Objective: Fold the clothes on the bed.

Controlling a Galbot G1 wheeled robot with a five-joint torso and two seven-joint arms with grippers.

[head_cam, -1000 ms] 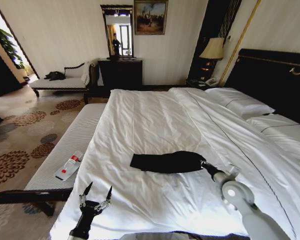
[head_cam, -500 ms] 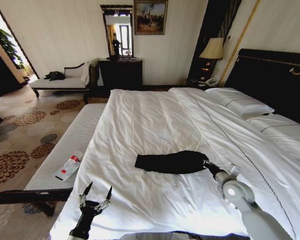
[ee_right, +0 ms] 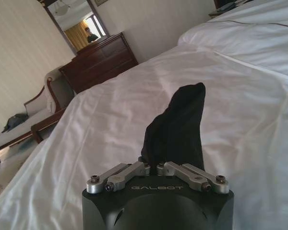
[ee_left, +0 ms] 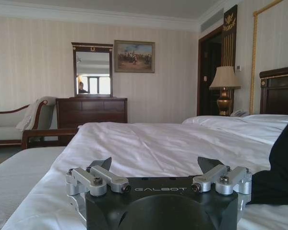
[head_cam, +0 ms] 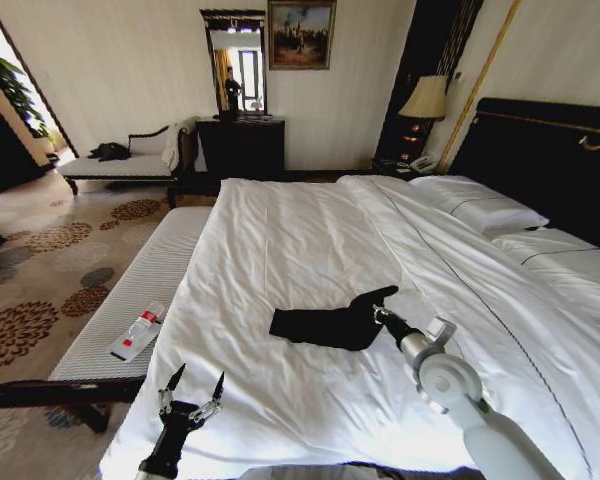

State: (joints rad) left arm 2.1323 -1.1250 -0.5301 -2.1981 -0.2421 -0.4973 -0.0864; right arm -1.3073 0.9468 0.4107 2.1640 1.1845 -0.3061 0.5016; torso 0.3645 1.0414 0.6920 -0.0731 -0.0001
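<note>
Step in hand, as judged: a fold pass on the T-shirt (head_cam: 325, 325), right end being carried leftward over the rest.

T-shirt lies as a narrow black strip on the white duvet of the bed (head_cam: 300, 240), in the near half, roughly mid-width. Its right end is lifted off the duvet into a peak; the left part lies flat.

Right gripper (head_cam: 380, 313): fingers drawn together, pinching the raised right end of the T-shirt. In the right wrist view the fingers of the right gripper (ee_right: 156, 165) meet at the base of the black cloth, which stands up just beyond them.

Left gripper (head_cam: 191, 385): fingers spread wide, holding nothing, hovering at the near left edge of the bed, well apart from the T-shirt. In the left wrist view the left gripper (ee_left: 156, 165) shows the same wide gap.

Next move, as judged: lay the pinched end onto the flat part, edges aligned, then release without dragging the cloth.
</note>
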